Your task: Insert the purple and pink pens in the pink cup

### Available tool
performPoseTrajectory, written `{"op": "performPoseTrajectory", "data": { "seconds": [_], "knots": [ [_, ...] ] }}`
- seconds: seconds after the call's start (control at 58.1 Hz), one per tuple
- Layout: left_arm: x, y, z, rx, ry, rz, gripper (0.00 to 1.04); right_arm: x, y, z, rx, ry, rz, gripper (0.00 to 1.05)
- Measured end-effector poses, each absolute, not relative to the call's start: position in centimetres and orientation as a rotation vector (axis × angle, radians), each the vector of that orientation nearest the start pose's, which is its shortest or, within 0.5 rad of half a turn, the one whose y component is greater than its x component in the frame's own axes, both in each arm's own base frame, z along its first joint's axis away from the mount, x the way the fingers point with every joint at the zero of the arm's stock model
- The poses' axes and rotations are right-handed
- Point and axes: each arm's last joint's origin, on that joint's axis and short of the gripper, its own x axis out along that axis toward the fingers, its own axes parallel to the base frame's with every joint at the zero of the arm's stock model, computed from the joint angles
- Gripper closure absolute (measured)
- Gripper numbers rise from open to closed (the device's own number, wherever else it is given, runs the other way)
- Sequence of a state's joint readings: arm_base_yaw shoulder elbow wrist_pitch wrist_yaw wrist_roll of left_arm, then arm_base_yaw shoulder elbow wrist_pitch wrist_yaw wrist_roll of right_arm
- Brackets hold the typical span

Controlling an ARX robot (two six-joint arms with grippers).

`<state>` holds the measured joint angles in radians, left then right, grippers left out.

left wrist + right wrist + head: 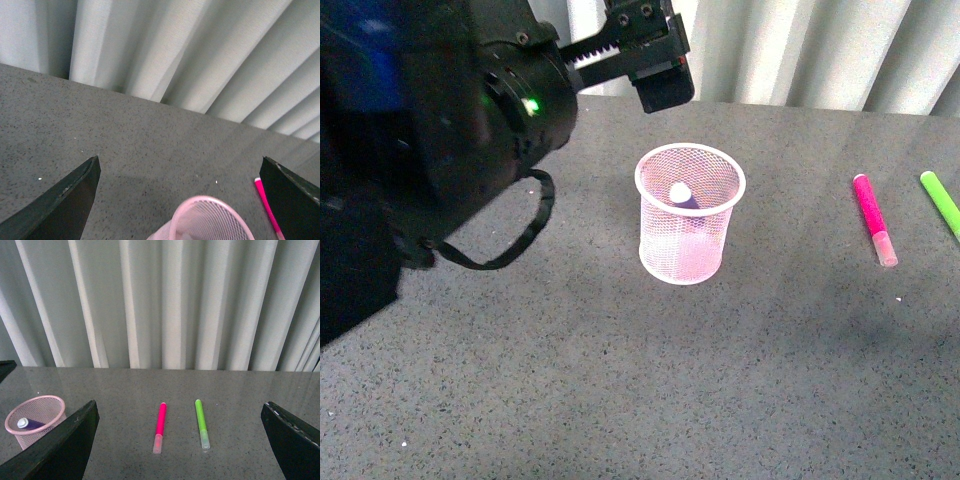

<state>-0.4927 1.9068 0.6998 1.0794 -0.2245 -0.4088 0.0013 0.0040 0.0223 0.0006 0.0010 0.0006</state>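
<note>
The pink cup (685, 250) stands upright mid-table, with the purple pen (682, 195) leaning inside it, pale cap up. To its right the pink pen (873, 218) lies flat on the table. My left gripper (655, 75) hangs open and empty above and behind the cup. In the left wrist view that gripper (180, 200) has the cup's rim (206, 199) just below it and the pink pen (265, 205) by one finger. My right gripper (180, 440) is open and empty, raised above the table. Ahead of it lie the pink pen (160, 427), the cup (20, 439) and the purple pen (27, 424).
A green marker (942, 203) lies at the table's right edge, roughly parallel to the pink pen; the right wrist view shows the marker (201, 424) too. A pale pleated curtain (800, 50) hangs behind the grey table. The left arm's black body (420, 130) fills the upper left.
</note>
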Motion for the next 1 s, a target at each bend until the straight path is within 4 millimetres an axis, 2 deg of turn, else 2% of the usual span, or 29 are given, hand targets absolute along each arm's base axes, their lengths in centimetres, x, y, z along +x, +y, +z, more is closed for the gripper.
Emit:
{"op": "performPoseTrajectory", "data": {
  "seconds": [0.172, 0.258, 0.327, 0.396, 0.499, 0.585, 0.653, 0.739, 0.808, 0.997],
  "knots": [
    [28.5, -12.7, 15.6, -0.172, 0.282, -0.204, 0.07, 9.7, 0.0, 17.1, 0.001, -0.019, 0.0, 0.07],
    [26.0, -10.6, 16.1, 0.001, 0.404, -0.187, 0.07, 9.7, 0.0, 17.1, 0.001, -0.019, 0.0, 0.07],
    [22.9, -9.1, 16.2, 0.066, 0.445, -0.216, 0.07, 9.7, 0.0, 17.1, 0.001, -0.019, 0.0, 0.07],
    [21.4, -8.5, 16.3, 0.078, 0.438, -0.226, 0.07, 9.7, 0.0, 17.1, 0.001, -0.019, 0.0, 0.07],
    [21.1, -8.3, 16.9, 0.084, 0.402, -0.228, 0.07, 9.7, 0.0, 17.1, 0.001, -0.019, 0.001, 0.07],
    [21.0, -7.8, 15.8, 0.071, 0.237, -0.074, 0.2, 9.7, 0.0, 17.1, 0.001, -0.019, 0.0, 0.07],
    [19.8, -6.6, 15.0, 0.034, 0.132, -0.028, 0.32, 9.7, 0.0, 17.1, 0.0, -0.019, 0.003, 0.07],
    [18.9, -5.4, 15.9, -0.001, 0.033, -0.006, 0.47, 9.7, 0.0, 17.1, 0.001, -0.019, -0.001, 0.07],
    [18.1, -4.4, 16.4, -0.01, 0.001, -0.009, 0.61, 9.7, 0.0, 17.1, 0.001, -0.019, 0.0, 0.07],
    [16.2, -2.7, 16.1, -0.005, 0.019, -0.011, 1.01, 9.7, 0.0, 17.1, 0.001, -0.019, 0.001, 0.07]
  ]
}}
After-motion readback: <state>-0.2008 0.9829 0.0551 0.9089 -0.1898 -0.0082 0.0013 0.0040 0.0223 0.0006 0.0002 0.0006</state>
